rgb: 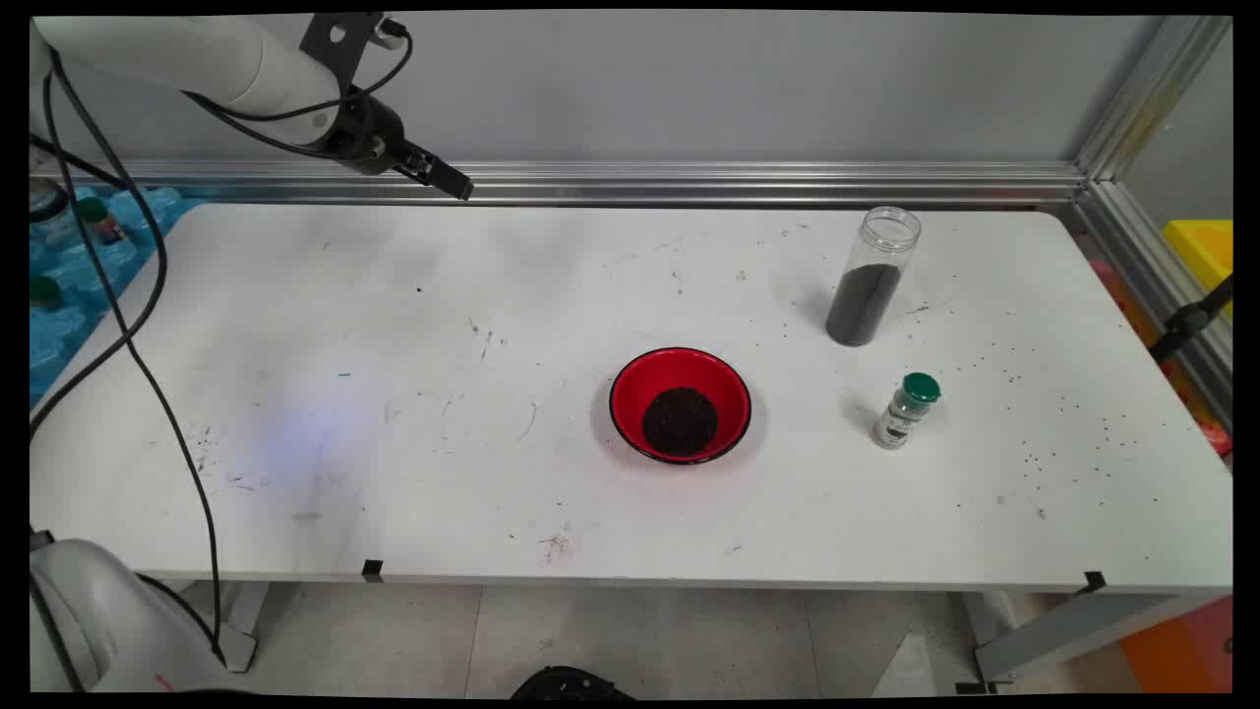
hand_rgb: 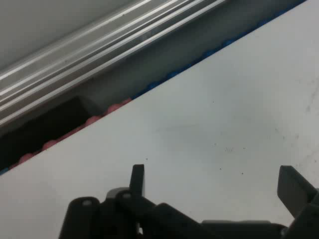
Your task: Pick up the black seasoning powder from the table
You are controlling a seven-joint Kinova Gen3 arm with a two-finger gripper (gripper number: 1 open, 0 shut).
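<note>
Pincer (rgb: 455, 183) up high at the far left of the worktop (rgb: 394, 394), over its back edge, just in front of the aluminium rail (rgb: 738, 182) that runs along the wall. It holds nothing. In the hand view its two fingers (hand_rgb: 137, 180) stand wide apart with only bare white surface between them, and nothing touches them.

Black cables (rgb: 128, 325) droop from the arm down the left side, past the worktop's edge.

Red bowl (rgb: 680, 405) sits near the middle of the worktop, a little to the right, well apart from the pincer. Black rim; a mound of dark granules lies in the bottom of it.

Tall clear jar (rgb: 871, 277) stands upright toward the back right, no lid on it, filled to roughly two thirds with the same sort of dark grains. Nearer the front and slightly right of it stands a small spice bottle (rgb: 907, 411) with a green cap, upright, apart from both jar and bowl.

Dark specks are scattered over the right half of the worktop, thickest near the right end. Faint scuff marks show on the left half and toward the front edge.

Beyond the left edge lies something blue (rgb: 89, 256) with small containers standing on it; detail there is hard to make out.
</note>
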